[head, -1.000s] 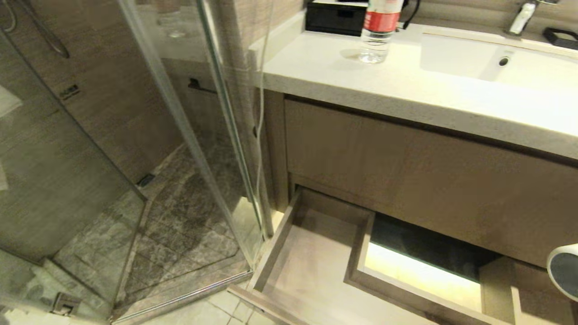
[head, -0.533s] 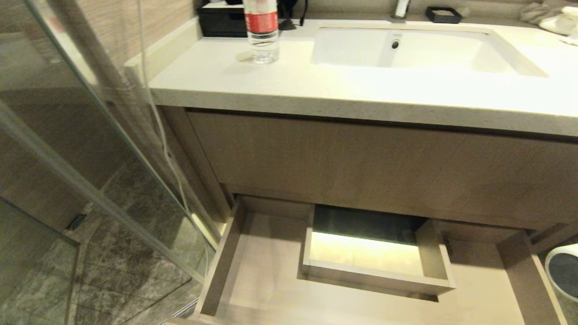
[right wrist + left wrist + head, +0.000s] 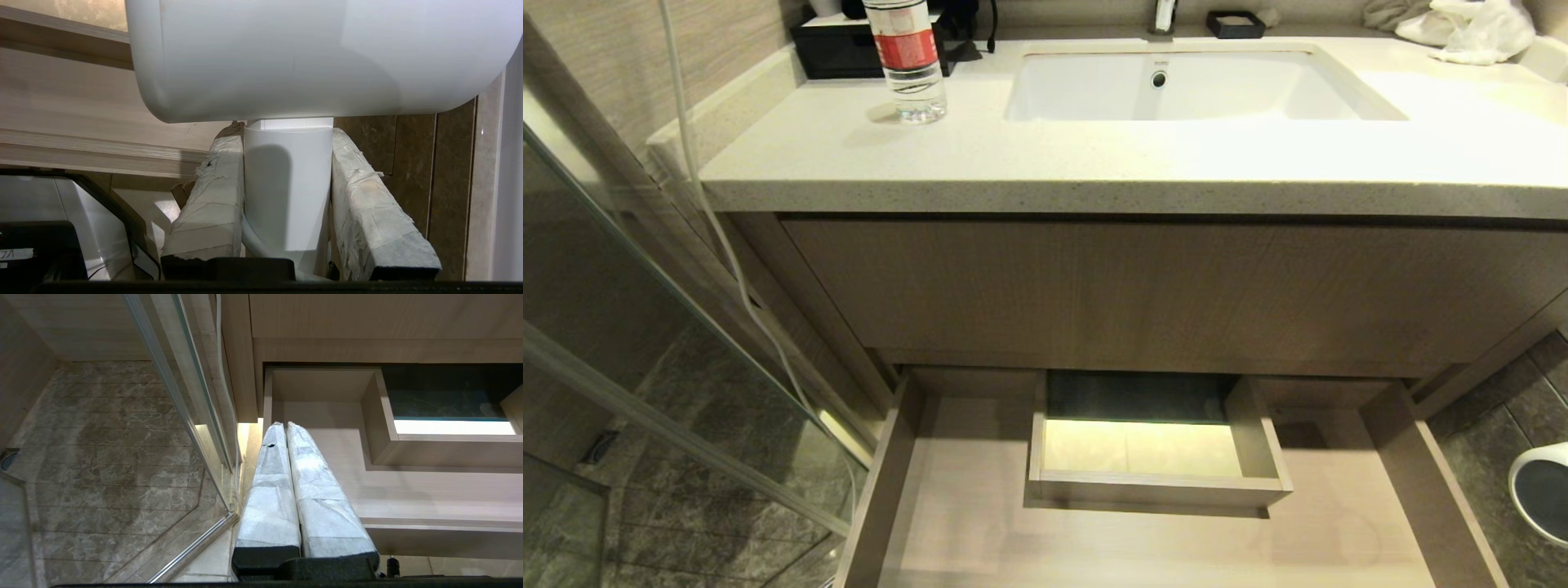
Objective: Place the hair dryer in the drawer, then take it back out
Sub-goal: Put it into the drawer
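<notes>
The drawer (image 3: 964,506) stands pulled out below the vanity, wide and shallow, of light wood grain, with a boxed cutout (image 3: 1152,482) in its middle. Nothing lies on the part of its floor that shows. The hair dryer (image 3: 1542,492) shows only its round grey grille at the head view's right edge, outside the drawer and to its right. In the right wrist view my right gripper (image 3: 288,136) is shut on the hair dryer's white handle (image 3: 288,188), under the barrel. My left gripper (image 3: 282,426) is shut and empty, over the drawer's (image 3: 408,490) left end.
A pale counter (image 3: 1094,163) with a sink (image 3: 1201,86) tops the cabinet. On it stand a water bottle (image 3: 907,57), a black box (image 3: 837,49) and a white cloth (image 3: 1462,28). A glass shower door (image 3: 686,392) and a thin hanging cord (image 3: 711,220) close the left side.
The whole head view has swung right, so the vanity and open drawer now sit centred; the camera moved. The hair dryer's grille keeps its place at the right edge.
</notes>
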`<state>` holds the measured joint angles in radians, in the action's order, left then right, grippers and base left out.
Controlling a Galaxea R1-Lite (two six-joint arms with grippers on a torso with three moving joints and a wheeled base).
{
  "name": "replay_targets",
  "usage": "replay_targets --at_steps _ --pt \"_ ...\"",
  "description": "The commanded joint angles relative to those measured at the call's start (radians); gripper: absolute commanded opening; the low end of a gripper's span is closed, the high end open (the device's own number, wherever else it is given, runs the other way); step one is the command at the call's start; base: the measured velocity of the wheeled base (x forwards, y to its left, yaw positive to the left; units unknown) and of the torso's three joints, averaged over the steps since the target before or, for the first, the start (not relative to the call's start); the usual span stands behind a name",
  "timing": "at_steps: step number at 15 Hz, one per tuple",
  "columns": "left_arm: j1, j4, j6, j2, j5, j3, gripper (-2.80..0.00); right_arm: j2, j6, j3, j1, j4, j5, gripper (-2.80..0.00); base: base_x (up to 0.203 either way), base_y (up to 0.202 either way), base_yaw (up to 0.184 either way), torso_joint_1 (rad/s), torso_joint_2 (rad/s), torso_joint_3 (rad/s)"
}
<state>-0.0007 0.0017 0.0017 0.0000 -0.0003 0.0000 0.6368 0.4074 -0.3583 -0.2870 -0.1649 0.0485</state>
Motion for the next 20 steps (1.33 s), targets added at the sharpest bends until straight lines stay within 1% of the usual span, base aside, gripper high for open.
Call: replay_targets --at_steps 1,20 --pt "0.001 0.000 0.000 0.000 0.000 0.000 -2.80 0.003 0.001 0.001 0.000 -0.004 -0.001 -2.80 0.000 0.000 0.000 0.000 0.00 0.000" --pt "0.001 0.000 0.000 0.000 0.000 0.000 -2.80 0.014 0.001 0.028 -0.001 -0.013 -0.004 -2.80 0.000 0.000 0.000 0.000 0.00 0.000"
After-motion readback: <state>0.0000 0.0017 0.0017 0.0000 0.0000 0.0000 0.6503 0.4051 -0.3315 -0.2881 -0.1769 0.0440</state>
